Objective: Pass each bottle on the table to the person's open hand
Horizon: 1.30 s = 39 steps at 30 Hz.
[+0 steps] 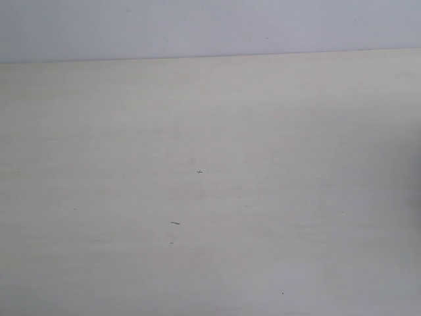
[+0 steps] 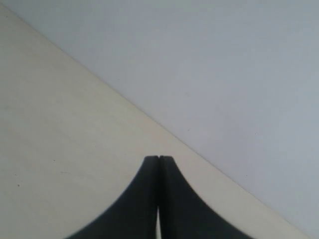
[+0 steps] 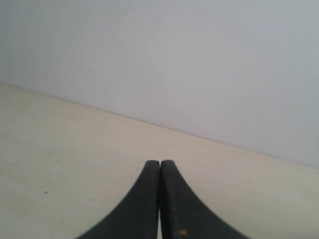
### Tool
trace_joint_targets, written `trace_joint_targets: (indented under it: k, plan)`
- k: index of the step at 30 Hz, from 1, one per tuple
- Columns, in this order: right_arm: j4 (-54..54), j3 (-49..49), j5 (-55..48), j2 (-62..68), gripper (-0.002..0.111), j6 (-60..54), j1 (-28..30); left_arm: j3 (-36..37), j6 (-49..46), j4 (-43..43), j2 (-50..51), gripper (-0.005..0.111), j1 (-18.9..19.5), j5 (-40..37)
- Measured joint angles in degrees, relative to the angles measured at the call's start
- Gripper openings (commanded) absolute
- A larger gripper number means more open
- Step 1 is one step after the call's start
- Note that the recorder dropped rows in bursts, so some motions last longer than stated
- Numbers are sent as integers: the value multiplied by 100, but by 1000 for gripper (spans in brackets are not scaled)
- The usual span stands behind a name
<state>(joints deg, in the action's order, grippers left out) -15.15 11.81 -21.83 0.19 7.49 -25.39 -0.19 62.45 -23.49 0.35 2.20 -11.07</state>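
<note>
The pale beige table [image 1: 210,197] fills the exterior view, with only a few tiny dark specks on it. No bottle and no person's open hand show in any view. Neither gripper appears in the exterior view. In the left wrist view my left gripper [image 2: 158,158] is shut, its black fingers pressed together with nothing between them, over the table [image 2: 60,164] near its far edge. In the right wrist view my right gripper [image 3: 159,162] is likewise shut and holds nothing, above the table [image 3: 75,159].
A plain pale grey wall [image 1: 210,26] rises behind the table's far edge; the same wall [image 2: 224,74] shows in the left wrist view and the wall [image 3: 174,59] in the right wrist view.
</note>
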Motion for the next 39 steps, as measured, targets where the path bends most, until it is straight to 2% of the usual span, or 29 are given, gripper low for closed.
trace_joint_targets:
  k: [5, 8, 11, 14, 20, 39]
  plan:
    - [0, 0, 0, 0, 0, 0, 0, 0, -843, 29, 0, 0, 0, 0]
    - [0, 0, 0, 0, 0, 0, 0, 0, -2396, 513, 0, 0, 47, -9]
    - [0, 0, 0, 0, 0, 0, 0, 0, -4422, 1424, 0, 0, 231, -9]
    - [0, 0, 0, 0, 0, 0, 0, 0, -5327, 1837, 0, 0, 397, -9]
    - [0, 0, 0, 0, 0, 0, 0, 0, -5692, 1947, 0, 0, 448, -9]
    - [0, 0, 0, 0, 0, 0, 0, 0, -5734, 1947, 0, 0, 448, -9]
